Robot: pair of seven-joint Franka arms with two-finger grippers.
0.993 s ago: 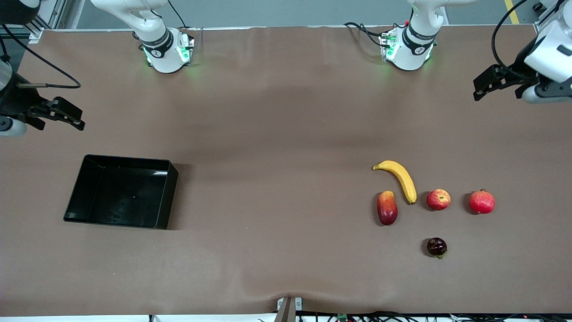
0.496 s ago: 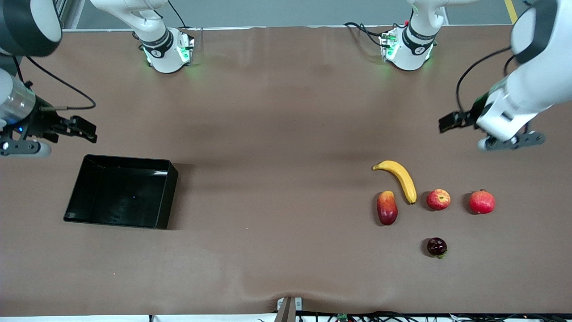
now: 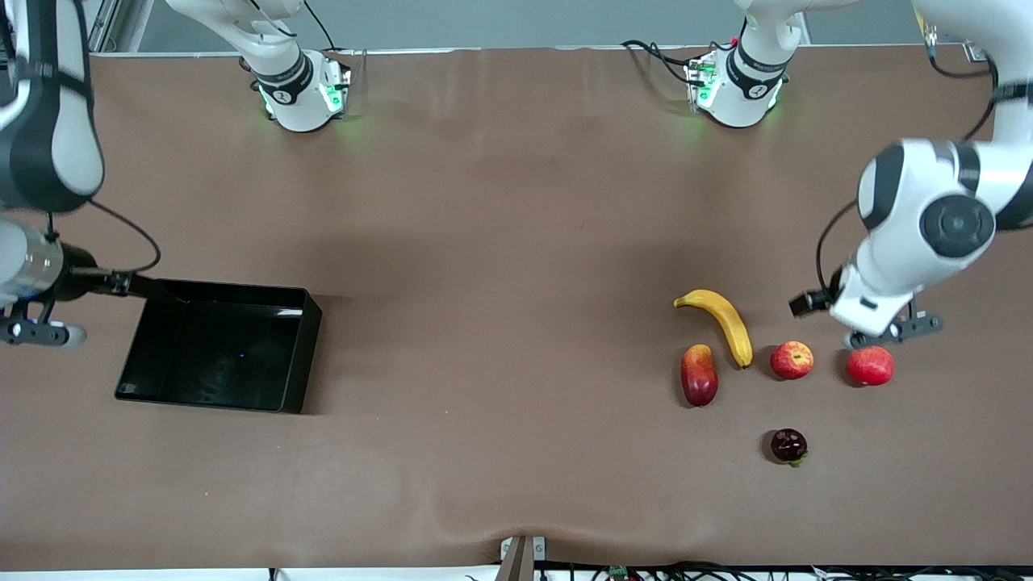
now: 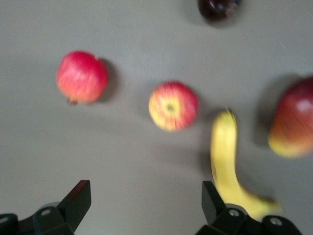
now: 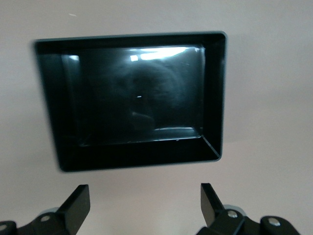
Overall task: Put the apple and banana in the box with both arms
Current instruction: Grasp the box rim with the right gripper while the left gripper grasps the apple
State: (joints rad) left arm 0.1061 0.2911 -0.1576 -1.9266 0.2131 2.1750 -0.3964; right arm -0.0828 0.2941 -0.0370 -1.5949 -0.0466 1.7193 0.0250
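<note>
Hovering open: left pincer (image 4: 142, 198) near apple (image 3: 792, 360).

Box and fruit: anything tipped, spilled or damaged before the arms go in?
Nothing stands out. The box sits flat and empty; the banana and apple lie intact on the table. The left gripper and right gripper are open and hold nothing.

Left gripper (image 4: 142, 205) raised, fingers apart. Right gripper (image 5: 142, 203) raised, fingers apart.

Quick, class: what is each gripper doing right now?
Left gripper: open, empty, over the table near the apple.
Right gripper: open, empty, beside the box.
</note>
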